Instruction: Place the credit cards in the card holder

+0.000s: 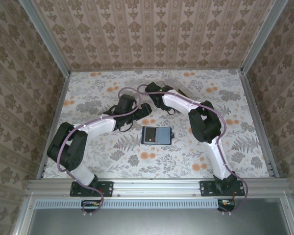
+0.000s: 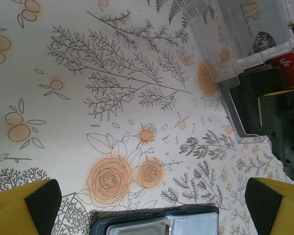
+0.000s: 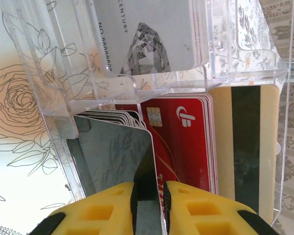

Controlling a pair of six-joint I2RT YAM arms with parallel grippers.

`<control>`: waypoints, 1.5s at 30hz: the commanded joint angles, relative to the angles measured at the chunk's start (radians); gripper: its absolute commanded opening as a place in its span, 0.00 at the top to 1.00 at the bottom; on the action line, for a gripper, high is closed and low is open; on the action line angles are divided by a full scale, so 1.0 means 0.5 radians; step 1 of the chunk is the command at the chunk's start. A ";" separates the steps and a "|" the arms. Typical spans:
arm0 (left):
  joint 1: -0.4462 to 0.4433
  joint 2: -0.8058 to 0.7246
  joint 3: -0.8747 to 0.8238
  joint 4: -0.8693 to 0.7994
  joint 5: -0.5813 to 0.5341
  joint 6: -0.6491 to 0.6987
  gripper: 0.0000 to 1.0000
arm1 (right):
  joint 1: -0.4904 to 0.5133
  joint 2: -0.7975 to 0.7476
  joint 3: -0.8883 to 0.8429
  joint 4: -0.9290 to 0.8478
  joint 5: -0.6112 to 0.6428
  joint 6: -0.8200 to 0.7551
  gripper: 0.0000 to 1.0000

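The navy card holder [image 1: 156,134] lies open on the floral table in the middle; its top edge [image 2: 154,218] sits just below my left gripper [image 2: 152,200], which hangs open above the table with nothing between its fingers. My right gripper [image 3: 151,196] is closing on a dark grey credit card [image 3: 115,152], the front one of a fanned stack inside a clear plastic box [image 3: 54,88]. Beside that stack stand red cards [image 3: 186,142] and a tan card with a black stripe [image 3: 245,147]. A pale grey-white card [image 3: 147,34] sits in the box's farther compartment.
The clear box [image 2: 210,44] stands at the back middle of the table, mostly under my right arm [image 1: 186,105]. Patterned walls enclose the table on three sides. Bare floral cloth [image 2: 112,98] lies between the box and the card holder.
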 commanded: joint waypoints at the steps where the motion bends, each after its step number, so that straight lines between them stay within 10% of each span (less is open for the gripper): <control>1: 0.009 -0.070 -0.023 -0.038 -0.037 -0.025 0.00 | -0.017 -0.108 -0.004 -0.019 0.047 0.033 0.76; 28: 0.015 -0.040 -0.015 -0.030 -0.001 -0.026 0.00 | -0.019 -0.176 0.029 -0.136 -0.101 0.072 0.91; 45: 0.018 -0.023 0.003 -0.055 0.006 -0.023 0.00 | -0.087 -0.329 0.215 -0.539 -0.765 0.506 1.00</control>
